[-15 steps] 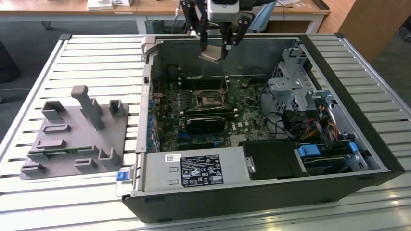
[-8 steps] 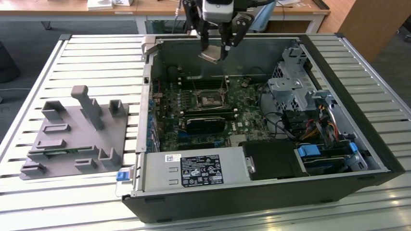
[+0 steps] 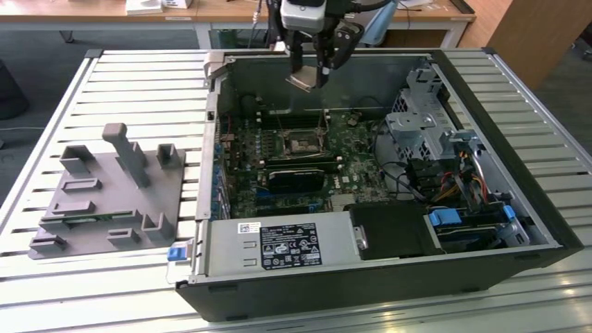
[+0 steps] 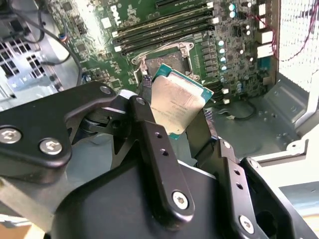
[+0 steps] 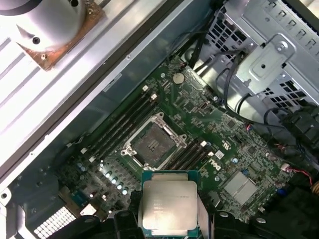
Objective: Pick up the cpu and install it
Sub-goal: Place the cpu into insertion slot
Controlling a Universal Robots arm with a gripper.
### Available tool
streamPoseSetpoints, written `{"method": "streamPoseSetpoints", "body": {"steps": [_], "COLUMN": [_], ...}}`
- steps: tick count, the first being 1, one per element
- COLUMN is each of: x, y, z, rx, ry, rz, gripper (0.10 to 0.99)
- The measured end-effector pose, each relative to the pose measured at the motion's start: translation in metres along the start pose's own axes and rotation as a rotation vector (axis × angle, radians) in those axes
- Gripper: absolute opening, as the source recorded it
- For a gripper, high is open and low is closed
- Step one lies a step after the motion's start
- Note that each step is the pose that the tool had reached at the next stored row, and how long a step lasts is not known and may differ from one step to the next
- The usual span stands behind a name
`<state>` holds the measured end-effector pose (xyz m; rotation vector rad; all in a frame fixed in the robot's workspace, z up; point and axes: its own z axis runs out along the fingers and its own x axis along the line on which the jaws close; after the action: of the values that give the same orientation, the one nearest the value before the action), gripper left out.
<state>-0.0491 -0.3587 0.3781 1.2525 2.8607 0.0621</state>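
In the exterior view, hangs over the open case [image 3: 370, 295] with the claw [image 3: 306, 78] clamped on the cpu [image 3: 303, 81], socket [image 3: 303, 143] well below. In the second wrist view, pinches two opposite edges. In the first wrist view, looks down past the cpu at the bare socket. Risks bent pins if seated skewed.

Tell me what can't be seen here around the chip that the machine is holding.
- Underside of the cpu: turned away in both wrist views.
- The socket: partly behind the cpu in the second wrist view; its pins too small in the first wrist view.
- Above the tool: the rest is cut off by the exterior view's top edge.
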Motion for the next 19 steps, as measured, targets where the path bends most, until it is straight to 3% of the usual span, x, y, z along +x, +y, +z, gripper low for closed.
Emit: {"method": "streamPoseSetpoints", "body": {"steps": [16, 19], "x": [0.0009, 0.0012], "y": [0.0007, 0.001], "z": [0.0011, 0.0013], "rx": [0.0, 0.001], "ry": [-0.0094, -0.0123], "rz": [0.21, 0.273], "gripper": [0.525, 0.525]}}
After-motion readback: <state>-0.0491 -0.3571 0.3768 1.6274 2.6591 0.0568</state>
